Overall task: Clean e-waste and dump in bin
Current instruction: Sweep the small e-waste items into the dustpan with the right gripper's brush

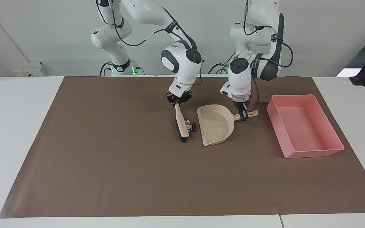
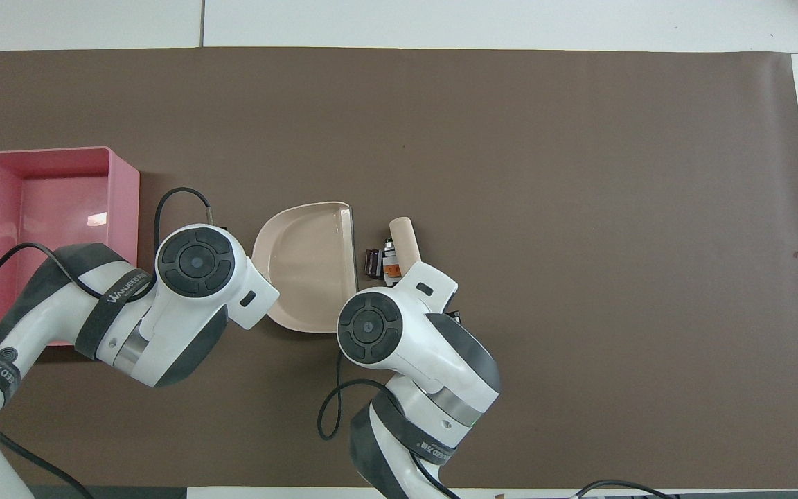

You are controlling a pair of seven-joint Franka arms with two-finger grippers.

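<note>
Facing view: the beige dustpan [image 1: 214,126] lies on the brown mat [image 1: 106,164] that covers the middle of the tabletop [image 1: 11,126], and it serves as the landmark here. The left gripper [image 1: 243,116] is clamped on the dustpan's handle, which points toward the left arm's end of the tabletop. The dustpan's open mouth faces the right arm's end. Just beside that mouth sits the e-waste: a white component [image 1: 187,123] with an orange mark, and a small dark cylinder [image 1: 194,127] between it and the dustpan's lip. The right gripper [image 1: 177,102] is closed around the handle of a brush [image 1: 180,124], which slants down from the gripper to the mat. The brush's dark bristles rest against the white component on the side away from the dustpan. The pink bin [image 1: 304,125] stands on the mat close to the dustpan's handle end, toward the left arm's end of the tabletop, with nothing inside it.

Overhead view: the dustpan [image 2: 310,263] shows its pale hollow, partly covered by the left arm's wrist. The left gripper itself is hidden under that wrist. The dark cylinder [image 2: 372,263] lies just off the dustpan's straight lip, and the white component [image 2: 391,266] is right next to it. The brush [image 2: 404,242] overlaps the white component's outer edge; its handle's pale end shows, while the rest of the handle and the right gripper vanish under the right arm's wrist. The bin [image 2: 125,201] sits beside the dustpan at the mat's edge.
</note>
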